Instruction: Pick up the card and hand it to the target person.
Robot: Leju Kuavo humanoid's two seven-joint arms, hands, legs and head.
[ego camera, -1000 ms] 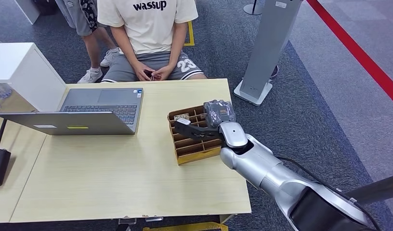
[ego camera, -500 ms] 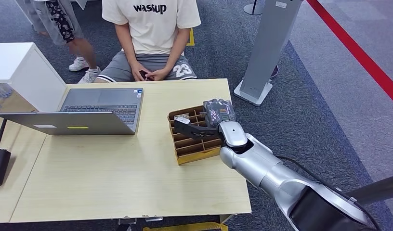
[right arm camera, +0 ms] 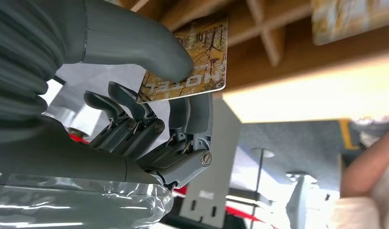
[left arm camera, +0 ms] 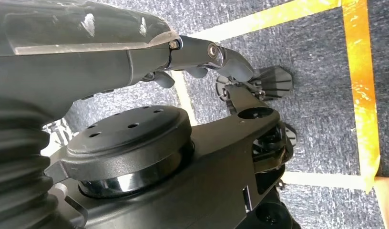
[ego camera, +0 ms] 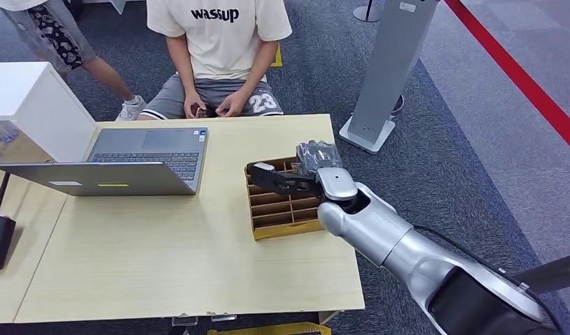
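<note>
Now right robot hand [right arm camera: 149, 95] pinching card [right arm camera: 192, 62]

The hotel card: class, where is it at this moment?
The hotel card is pinched in the right hand, above the far-right corner of the wooden divider box on the table's right side, in front of the seated person.

Right hand [ego camera: 286, 183] has lifted the card [right arm camera: 192, 62] from the organizer [ego camera: 286, 209]

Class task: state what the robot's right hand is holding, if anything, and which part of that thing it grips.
The right hand pinches a hotel card by its printed end, thumb on one face, fingers behind.
</note>
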